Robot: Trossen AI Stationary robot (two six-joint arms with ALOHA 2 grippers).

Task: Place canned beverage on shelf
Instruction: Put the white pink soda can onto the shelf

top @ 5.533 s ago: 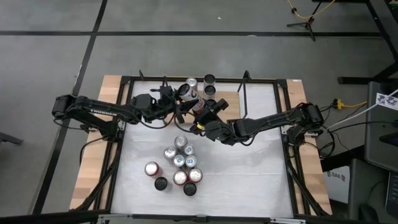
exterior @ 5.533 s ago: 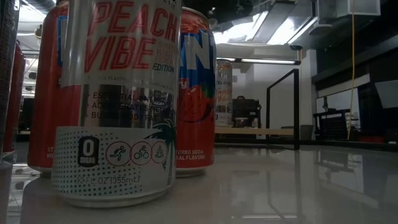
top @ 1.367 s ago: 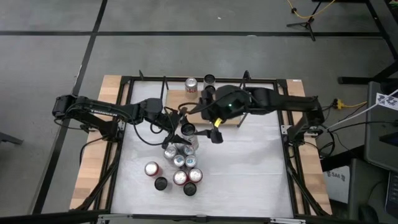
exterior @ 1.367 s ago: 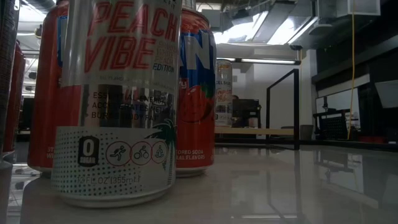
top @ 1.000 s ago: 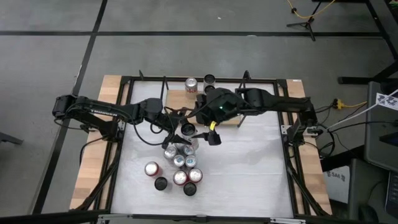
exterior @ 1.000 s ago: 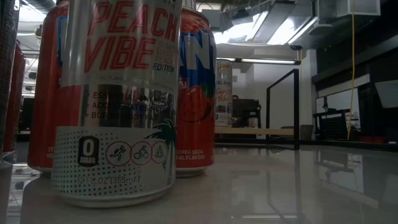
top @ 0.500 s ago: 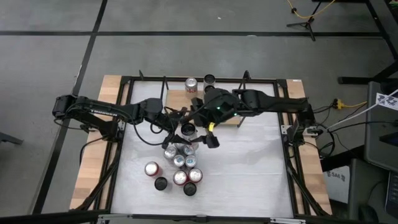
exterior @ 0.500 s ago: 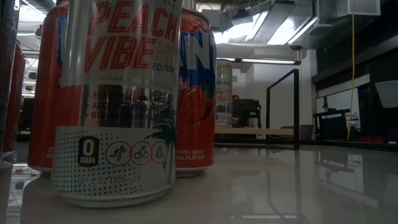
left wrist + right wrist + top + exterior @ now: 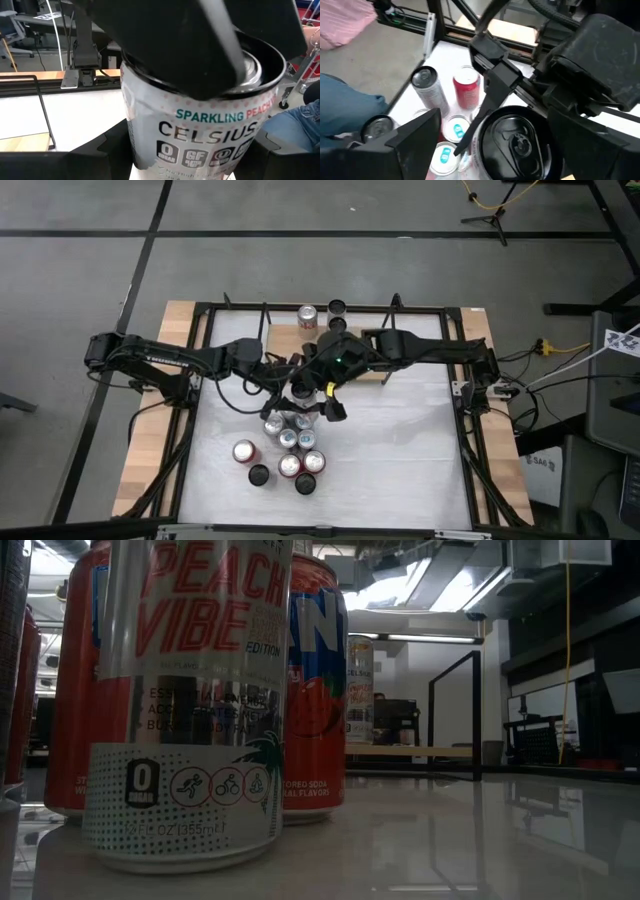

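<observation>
White tabletop [image 9: 400, 450]; grey floor [image 9: 300, 270]; black stand [image 9: 490, 215].

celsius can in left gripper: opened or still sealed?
Sealed. On the Celsius can the pull tab lies flat on an unbroken lid, held by the left gripper.

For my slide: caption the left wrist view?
Left tool grips a Celsius can while the right tool descends over its top.
</observation>
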